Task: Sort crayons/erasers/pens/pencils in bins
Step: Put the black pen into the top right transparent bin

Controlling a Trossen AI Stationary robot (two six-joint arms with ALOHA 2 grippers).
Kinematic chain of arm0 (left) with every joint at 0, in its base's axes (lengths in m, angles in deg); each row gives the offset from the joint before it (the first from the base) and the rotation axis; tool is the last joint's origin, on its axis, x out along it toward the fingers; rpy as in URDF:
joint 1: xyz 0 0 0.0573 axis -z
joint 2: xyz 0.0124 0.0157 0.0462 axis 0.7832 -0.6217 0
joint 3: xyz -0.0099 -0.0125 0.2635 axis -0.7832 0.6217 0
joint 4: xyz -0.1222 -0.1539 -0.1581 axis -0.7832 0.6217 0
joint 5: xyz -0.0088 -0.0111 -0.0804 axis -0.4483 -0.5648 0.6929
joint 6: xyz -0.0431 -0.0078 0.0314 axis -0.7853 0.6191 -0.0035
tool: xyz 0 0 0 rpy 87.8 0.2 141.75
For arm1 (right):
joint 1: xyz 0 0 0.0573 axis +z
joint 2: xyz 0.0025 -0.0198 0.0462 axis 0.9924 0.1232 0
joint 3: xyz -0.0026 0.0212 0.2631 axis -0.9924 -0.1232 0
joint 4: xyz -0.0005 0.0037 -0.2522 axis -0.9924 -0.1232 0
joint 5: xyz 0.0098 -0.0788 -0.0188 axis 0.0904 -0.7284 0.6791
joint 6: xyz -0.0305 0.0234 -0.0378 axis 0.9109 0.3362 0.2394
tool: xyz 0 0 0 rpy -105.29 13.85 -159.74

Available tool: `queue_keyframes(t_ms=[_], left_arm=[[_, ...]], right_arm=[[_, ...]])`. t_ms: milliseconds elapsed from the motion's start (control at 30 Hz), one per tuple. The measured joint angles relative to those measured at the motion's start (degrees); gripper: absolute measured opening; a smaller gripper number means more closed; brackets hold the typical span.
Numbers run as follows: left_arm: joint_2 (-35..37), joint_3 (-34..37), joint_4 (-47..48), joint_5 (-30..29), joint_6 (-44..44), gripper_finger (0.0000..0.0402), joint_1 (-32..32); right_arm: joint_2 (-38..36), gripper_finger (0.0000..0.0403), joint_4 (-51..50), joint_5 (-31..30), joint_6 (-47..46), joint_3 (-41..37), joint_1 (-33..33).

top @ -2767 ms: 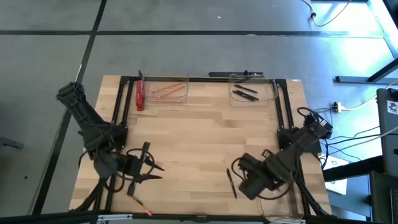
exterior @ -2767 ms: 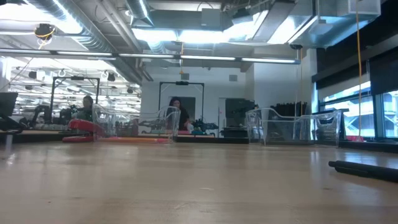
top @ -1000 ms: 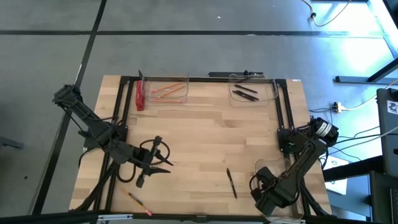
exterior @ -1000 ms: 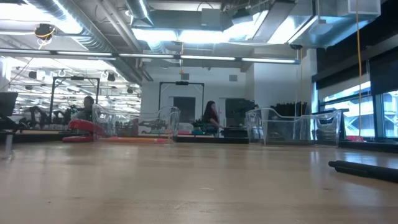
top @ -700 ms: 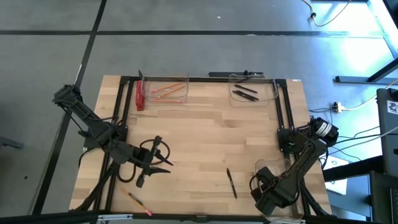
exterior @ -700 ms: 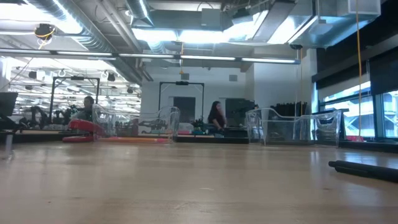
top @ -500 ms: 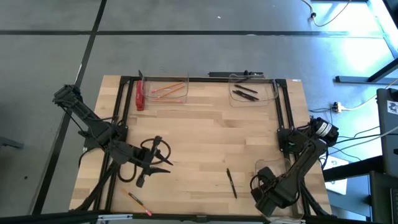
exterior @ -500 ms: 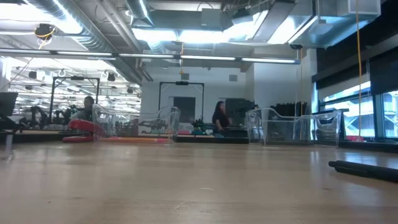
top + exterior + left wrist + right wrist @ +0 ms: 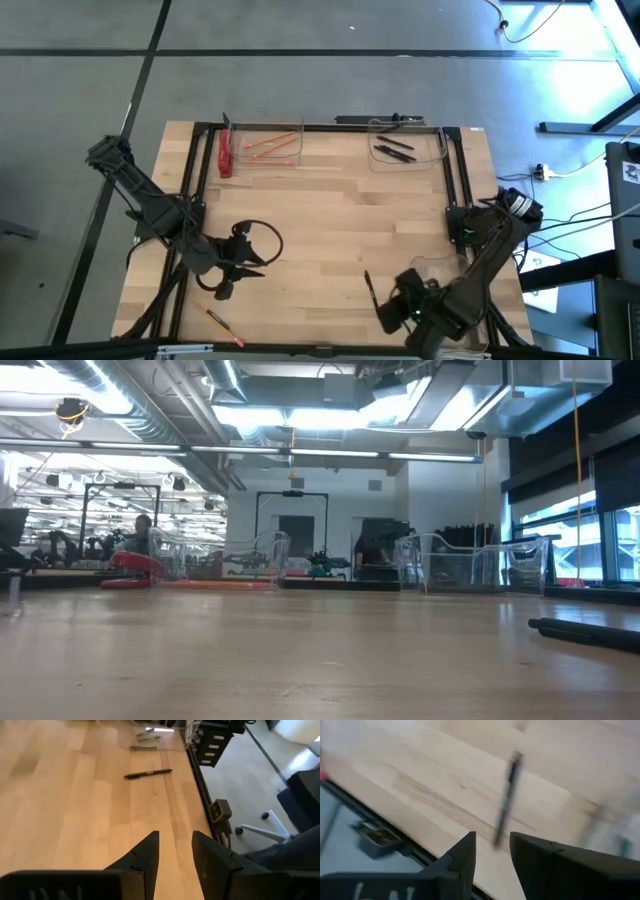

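My right tool [image 9: 385, 315] sits low in the high view, right of centre, its two fingers parted by a narrow gap and holding nothing. The loose black pen [image 9: 369, 290] lies on the tabletop [image 9: 320, 220] just beside it; in the right wrist view that pen [image 9: 506, 800] runs out just beyond the fingertips, not yet between them. To do this pick well, I judge I need to turn the wrist so the fingers cross the pen's length, centre on its middle, then come straight down before closing. Its goal is the clear bin [image 9: 406, 148] at the lower right, already holding pens. My left tool [image 9: 232, 272] waits at the lower left, fingers slightly apart and empty, with a stray pencil [image 9: 224, 326] near the bottom edge below it. The upper-left bin [image 9: 266, 146] holds pencils.
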Motion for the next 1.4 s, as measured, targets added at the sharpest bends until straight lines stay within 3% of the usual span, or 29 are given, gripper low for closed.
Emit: queue_keyframes(t_ms=[67, 233, 733, 933, 1400], left_arm=[[0.0, 0.0, 0.35, 0.01, -1.28, 0.011, 0.81], [0.0, 0.0, 0.35, -0.18, -1.78, 0.011, 2.62], [0.0, 0.0, 0.37, -3.6, -4.24, 0.011, 6.1], [0.0, 0.02, 0.54, -3.82, -4.22, 0.011, 6.06], [0.0, 0.02, 0.77, -3.87, -3.79, 0.011, 6.01]], right_arm=[[0.3, 0.0122, 3.15, -1.26, 4.21, -0.02, -1.87], [1.51, 0.0122, 5.87, 3.28, 12.27, -0.02, -7.13], [8.21, 0.0122, 4.95, 12.19, 18.48, -0.04, -19.4], [11.04, 0.0122, 3.22, 19.51, 21.58, -0.08, -22.12], [15.07, 0.0122, 4.05, 21.1, 22.97, -0.08, -23.0]])
